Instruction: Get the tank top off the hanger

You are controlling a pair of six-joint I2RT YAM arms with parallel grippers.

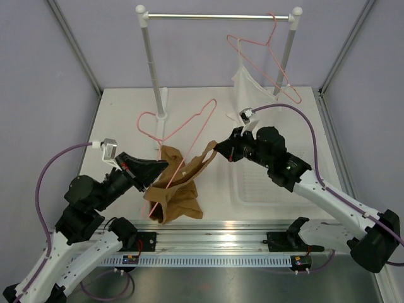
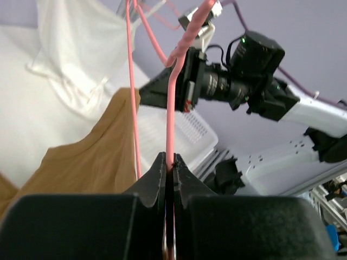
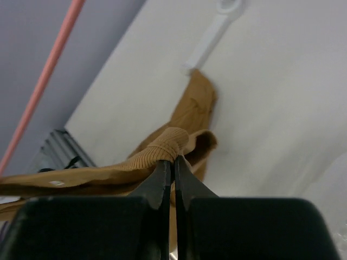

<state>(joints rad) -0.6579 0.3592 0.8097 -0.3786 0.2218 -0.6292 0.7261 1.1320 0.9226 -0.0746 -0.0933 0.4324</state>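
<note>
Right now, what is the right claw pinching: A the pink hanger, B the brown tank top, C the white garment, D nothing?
B: the right claw is shut on a bunched fold of the tank top; the left claw grips the hanger.

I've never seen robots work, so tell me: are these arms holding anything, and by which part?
Left jaws clamp the pink hanger by its wire; right jaws pinch the tank top by a bunched edge.
</note>
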